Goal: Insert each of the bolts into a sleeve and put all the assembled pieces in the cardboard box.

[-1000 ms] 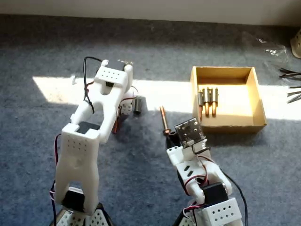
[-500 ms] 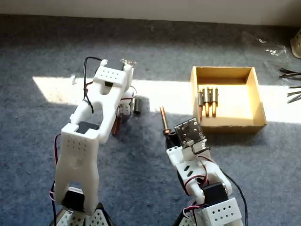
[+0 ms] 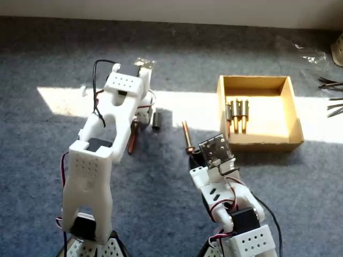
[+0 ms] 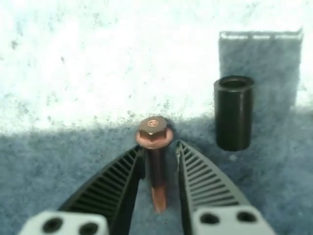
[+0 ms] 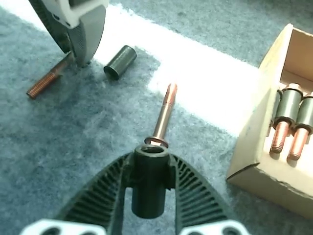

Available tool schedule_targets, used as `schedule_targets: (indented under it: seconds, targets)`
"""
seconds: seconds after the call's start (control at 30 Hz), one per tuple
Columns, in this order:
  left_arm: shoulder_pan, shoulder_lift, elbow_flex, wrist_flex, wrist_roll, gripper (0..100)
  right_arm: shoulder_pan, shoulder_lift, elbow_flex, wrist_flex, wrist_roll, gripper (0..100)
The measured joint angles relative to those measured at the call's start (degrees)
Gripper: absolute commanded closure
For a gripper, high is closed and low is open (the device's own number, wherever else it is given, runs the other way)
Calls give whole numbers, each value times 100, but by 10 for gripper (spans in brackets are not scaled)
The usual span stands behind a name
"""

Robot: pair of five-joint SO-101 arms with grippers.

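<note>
left pincer point(image 4: 159, 148): fingers a little apart, one on each side of a copper bolt point(image 4: 155, 134). a gap shows on one side. it is hard to tell whether the other finger already touches the shank.
copper bolt: lies flat on the grey carpet point(image 3: 161, 203), head pointing away from the left arm, at the edge of the sunlit strip.
free sleeve point(image 4: 234, 112): dark, lying on the carpet near that bolt but apart from it, with nothing in it.
right pincer point(image 5: 150, 159): clamped on a second dark sleeve point(image 5: 148, 186), open end facing forward.
second bolt point(image 5: 164, 115): on the carpet just ahead of the held sleeve, head at the sleeve's mouth and threaded end pointing away, so it is not inserted.
cardboard box point(image 3: 268, 115): off to the right arm's side, with three assembled pieces point(image 3: 236, 113) lying side by side in it.
change: over the last second the left arm has shifted slightly outward, so the free sleeve is now fully uncovered in the high view. the copper bolt has not moved and the right arm has stayed put.
meaning: the left arm looks lined up to close on its bolt. two pairs remain to be joined and boxed.
</note>
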State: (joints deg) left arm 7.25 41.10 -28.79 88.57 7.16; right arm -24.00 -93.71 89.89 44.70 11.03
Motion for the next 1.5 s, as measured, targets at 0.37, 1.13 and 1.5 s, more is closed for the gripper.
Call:
schedule_targets:
  seconds: [0.37, 1.13, 1.5]
  targets:
    - [-18, 9, -9, -176, 0, 924, 0, 0, 0, 0, 9, 994]
    - [-9, 633, -396, -158, 0, 995, 0, 0, 0, 0, 9, 994]
    - [-26, -9, -738, 431, -88, 996, -484, 0, 352, -281, 9, 994]
